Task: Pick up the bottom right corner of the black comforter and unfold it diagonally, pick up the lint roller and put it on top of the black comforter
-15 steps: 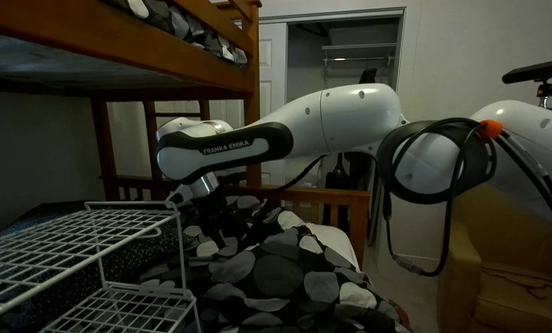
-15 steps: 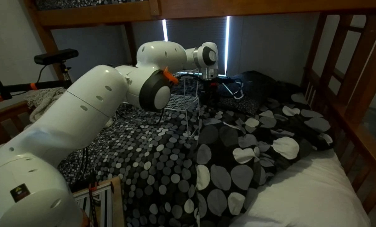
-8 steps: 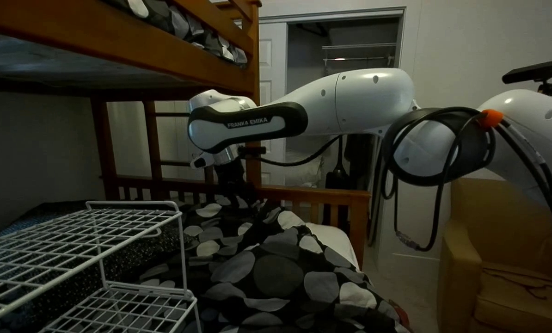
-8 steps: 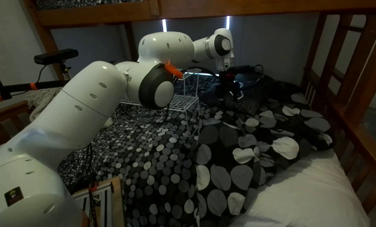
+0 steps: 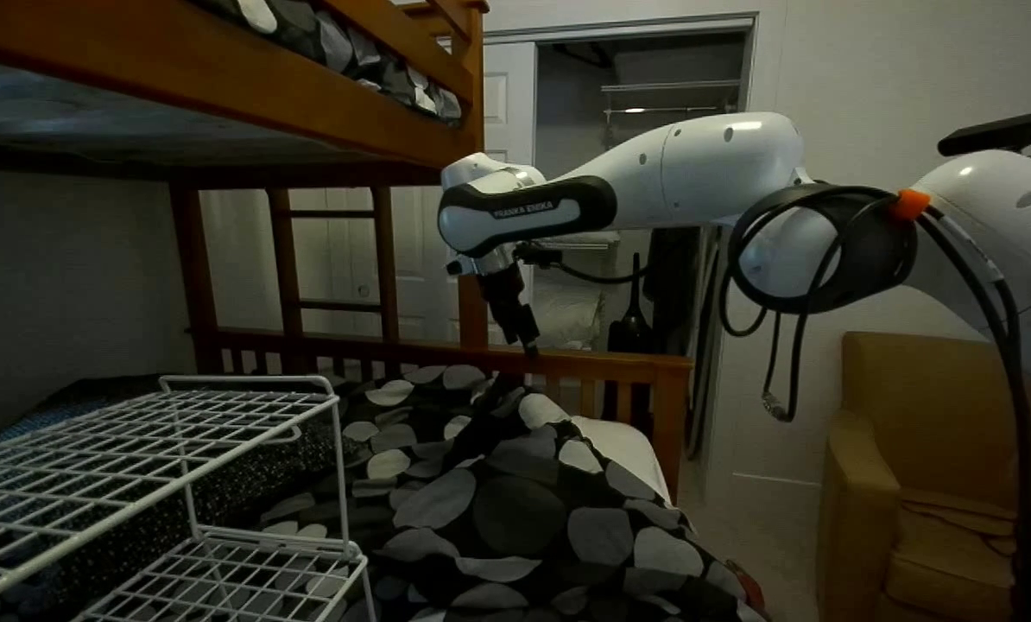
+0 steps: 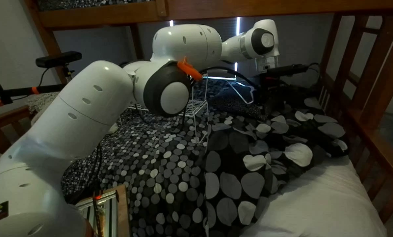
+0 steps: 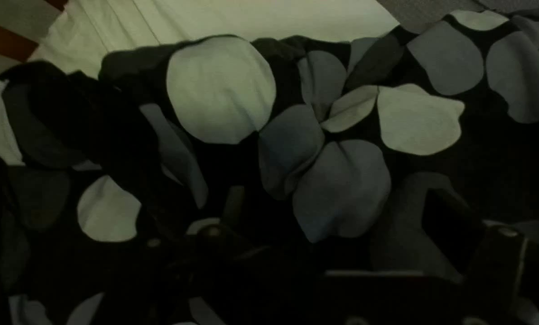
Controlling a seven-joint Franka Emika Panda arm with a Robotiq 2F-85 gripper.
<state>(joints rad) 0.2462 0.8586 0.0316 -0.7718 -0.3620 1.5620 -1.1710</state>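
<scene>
Pincer (image 7: pixel 336 205) hangs with jaws apart, the rumpled black comforter (image 5: pixel 520 514) below.

Black, with grey and white ovals, small on one part and large on another, the comforter (image 6: pixel 229 164) lies over the bed (image 5: pixel 619 366), its large-spotted part wrinkled.

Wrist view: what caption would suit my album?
Open gripper over the rumpled, spotted black comforter, white bedding beyond.
</scene>
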